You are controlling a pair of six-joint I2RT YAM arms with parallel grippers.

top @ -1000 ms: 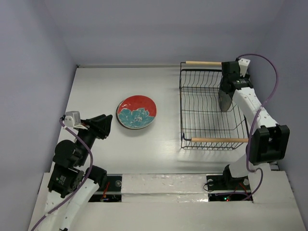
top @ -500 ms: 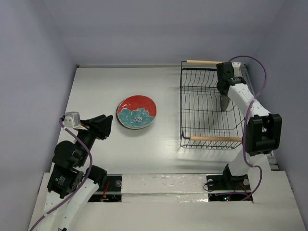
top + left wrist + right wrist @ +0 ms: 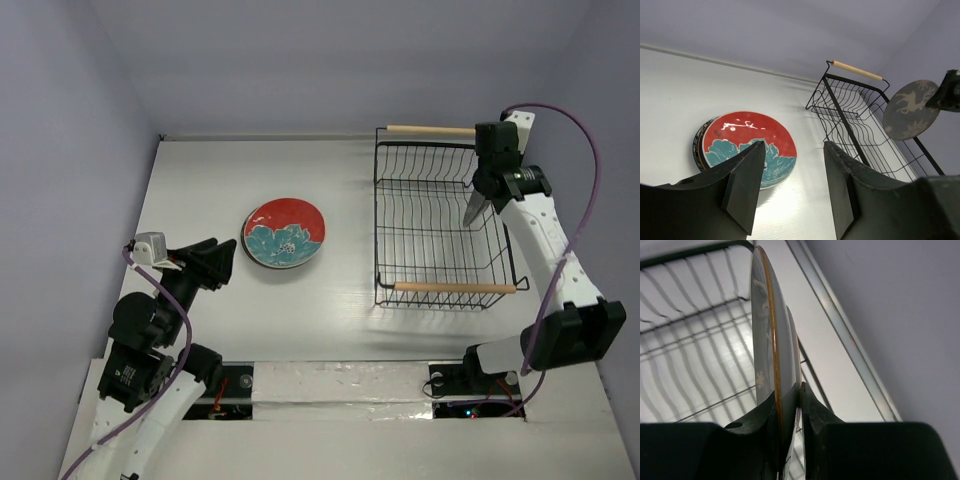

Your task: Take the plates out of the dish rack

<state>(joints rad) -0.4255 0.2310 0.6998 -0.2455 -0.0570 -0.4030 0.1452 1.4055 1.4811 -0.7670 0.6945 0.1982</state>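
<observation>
The black wire dish rack [image 3: 440,225] with two wooden handles stands at the right; it also shows in the left wrist view [image 3: 860,120]. My right gripper [image 3: 490,185] is shut on the rim of the dark grey deer plate [image 3: 473,207], held upright above the rack's right side; the plate shows edge-on in the right wrist view [image 3: 771,330] and face-on in the left wrist view [image 3: 911,110]. A stack of plates topped by the red plate with a blue flower [image 3: 285,233] lies on the table [image 3: 745,145]. My left gripper [image 3: 215,262] is open and empty, left of that stack.
Purple-grey walls enclose the white table [image 3: 200,180] on three sides. The rack's near wooden handle [image 3: 455,289] and far handle [image 3: 430,130] mark its ends. The rack's wires show no other plates.
My right gripper has lifted the deer plate up out of the rack and shifted right. The left arm and the plate stack have not moved.
</observation>
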